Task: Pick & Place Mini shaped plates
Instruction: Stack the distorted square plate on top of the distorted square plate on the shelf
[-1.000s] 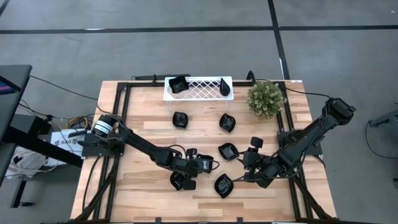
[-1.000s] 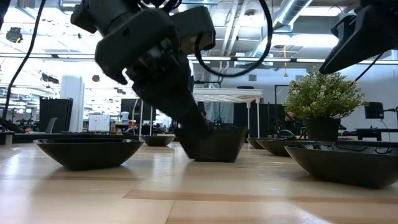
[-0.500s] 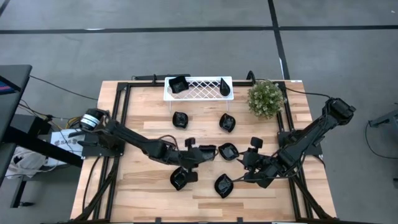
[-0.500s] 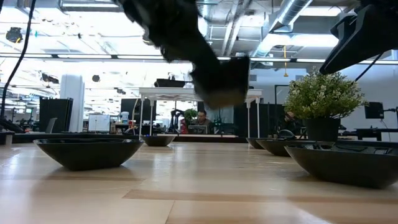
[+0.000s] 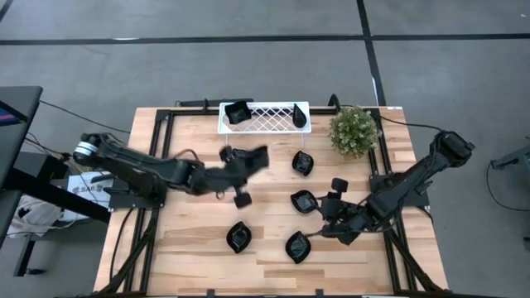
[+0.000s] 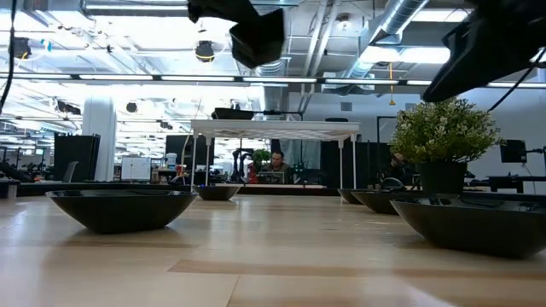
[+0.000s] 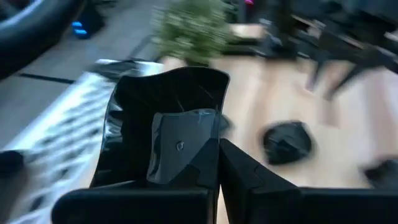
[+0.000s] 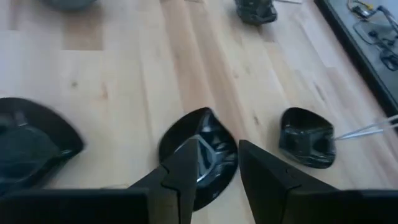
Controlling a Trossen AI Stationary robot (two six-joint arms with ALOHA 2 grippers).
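Observation:
My left gripper (image 5: 247, 160) hangs in the air just in front of the white lattice tray (image 5: 267, 121), shut on the rim of a mini shaped plate (image 5: 258, 154), a glossy black squarish dish (image 7: 163, 93). In the low view this plate (image 6: 258, 38) hangs high above the table. Two more black plates lie in the tray, at its left end (image 5: 238, 112) and its right end (image 5: 298, 116). My right gripper (image 5: 318, 233) stands part open above another plate (image 8: 205, 149) at the centre of the table, its fingers (image 8: 183, 165) still above the rim.
Loose black plates lie on the wooden table at the front left (image 5: 238, 237), front middle (image 5: 296, 247), centre (image 5: 304, 200) and behind that (image 5: 302, 163). A potted plant (image 5: 354, 131) stands at the back right beside the tray. A black frame edges the table.
My left gripper has lifted its plate off the front of the table and carried it back toward the tray. The right gripper has barely moved.

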